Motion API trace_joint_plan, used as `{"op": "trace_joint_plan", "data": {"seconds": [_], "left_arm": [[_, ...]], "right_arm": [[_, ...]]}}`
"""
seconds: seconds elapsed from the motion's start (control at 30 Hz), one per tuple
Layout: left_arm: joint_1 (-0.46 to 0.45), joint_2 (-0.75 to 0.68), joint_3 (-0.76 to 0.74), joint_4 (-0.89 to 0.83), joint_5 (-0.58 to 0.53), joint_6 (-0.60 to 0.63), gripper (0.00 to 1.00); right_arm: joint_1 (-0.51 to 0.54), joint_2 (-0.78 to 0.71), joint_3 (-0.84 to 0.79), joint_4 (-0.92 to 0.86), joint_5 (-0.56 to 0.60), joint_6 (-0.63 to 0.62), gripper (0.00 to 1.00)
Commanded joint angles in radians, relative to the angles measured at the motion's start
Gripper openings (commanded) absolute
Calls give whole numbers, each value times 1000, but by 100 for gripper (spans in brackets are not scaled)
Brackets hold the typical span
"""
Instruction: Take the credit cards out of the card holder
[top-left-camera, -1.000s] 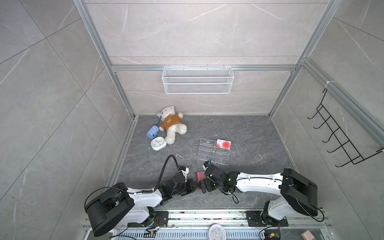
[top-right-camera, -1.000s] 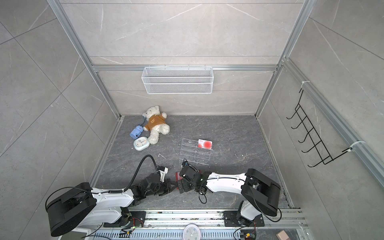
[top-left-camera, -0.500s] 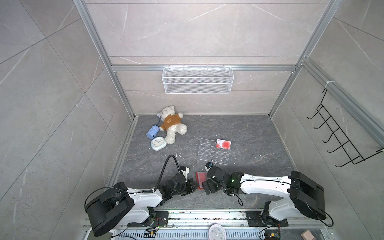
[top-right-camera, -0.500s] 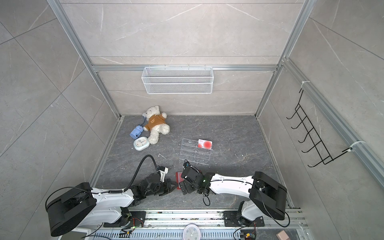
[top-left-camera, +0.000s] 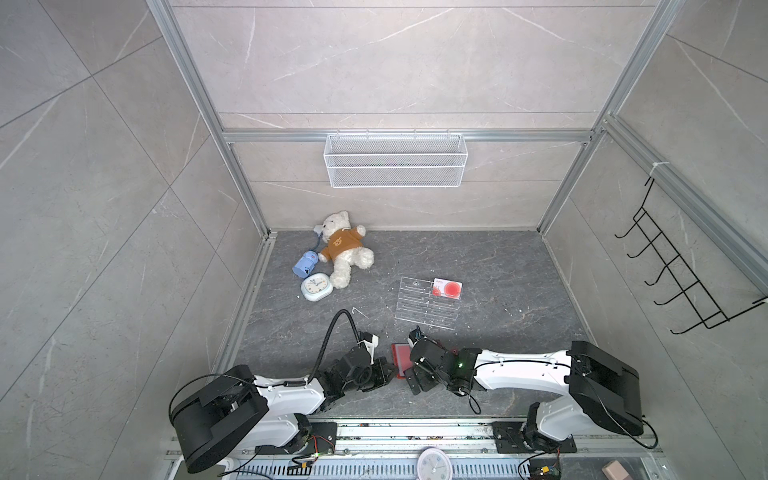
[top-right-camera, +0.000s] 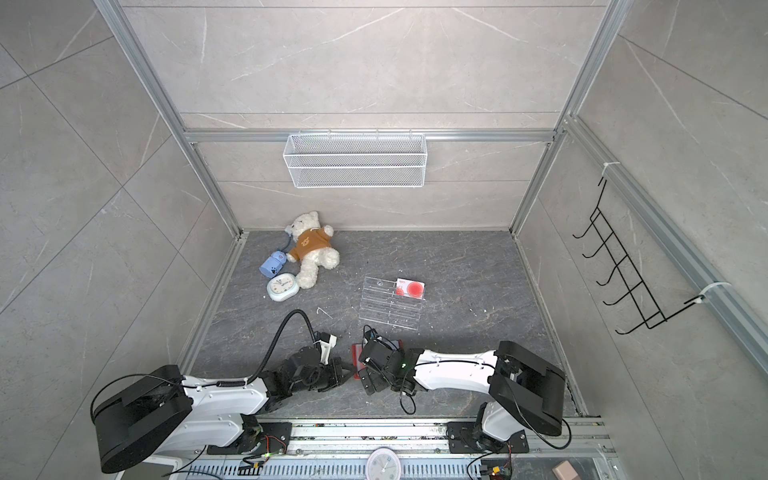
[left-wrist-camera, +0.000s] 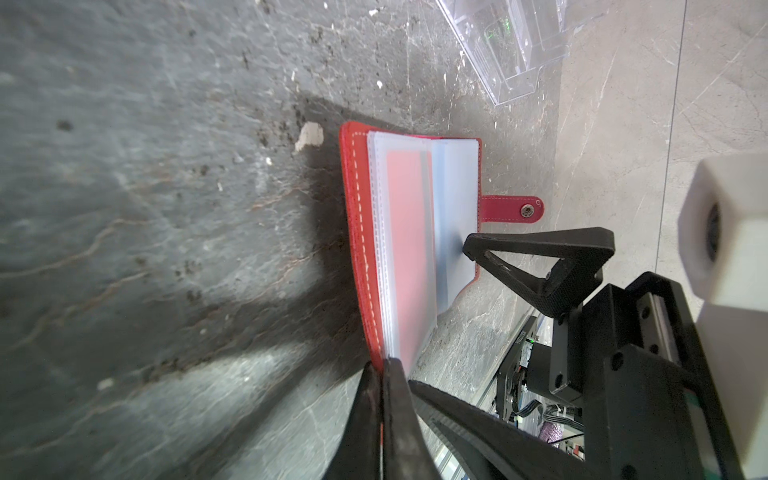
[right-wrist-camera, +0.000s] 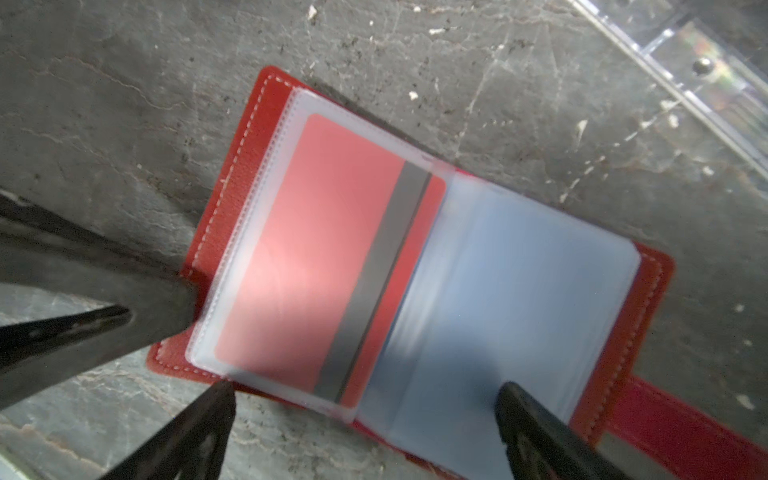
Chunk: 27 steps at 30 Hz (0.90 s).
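The grey floor (top-left-camera: 498, 266) lies in the lower middle of both top views. The left arm (top-left-camera: 291, 390) reaches in from 7 o'clock and the right arm (top-left-camera: 519, 365) from 5 o'clock, and they meet at the floor's 6 o'clock. A bear (top-left-camera: 343, 245) lies at 11 o'clock, and a clear rack (top-left-camera: 424, 307) sits about mid-floor. The card holder (top-left-camera: 400, 359) lies open and flat at 6 o'clock between the two grippers, with its snap tab (left-wrist-camera: 511, 210) spread on the floor. The left gripper (left-wrist-camera: 382, 368) is pinched tight on the holder's red cover edge, on its 9 o'clock side. The right gripper (right-wrist-camera: 365, 387) stands wide over the open pages and holds nothing; one fingertip (left-wrist-camera: 471, 245) presses the blue sleeve. A red card (right-wrist-camera: 328, 249) with a grey stripe sits inside the sleeve nearer the left gripper. A white card (top-left-camera: 447, 288) rests at the rack's 1 o'clock corner.
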Motion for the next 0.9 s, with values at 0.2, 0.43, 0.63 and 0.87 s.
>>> {"op": "trace_joint_plan", "data": {"seconds": [0.2, 0.43, 0.63, 0.87], "left_arm": [[-9, -15, 17, 35, 5, 13, 0], [-8, -14, 17, 35, 0, 13, 0], [-8, -13, 18, 35, -1, 13, 0], [-9, -12, 17, 36, -4, 13, 0]], "right_arm": [[7, 38, 26, -28, 24, 0, 100], [9, 26, 15, -19, 9, 3, 100], [10, 35, 10, -18, 3, 11, 100], [13, 45, 7, -9, -6, 14, 100]]}}
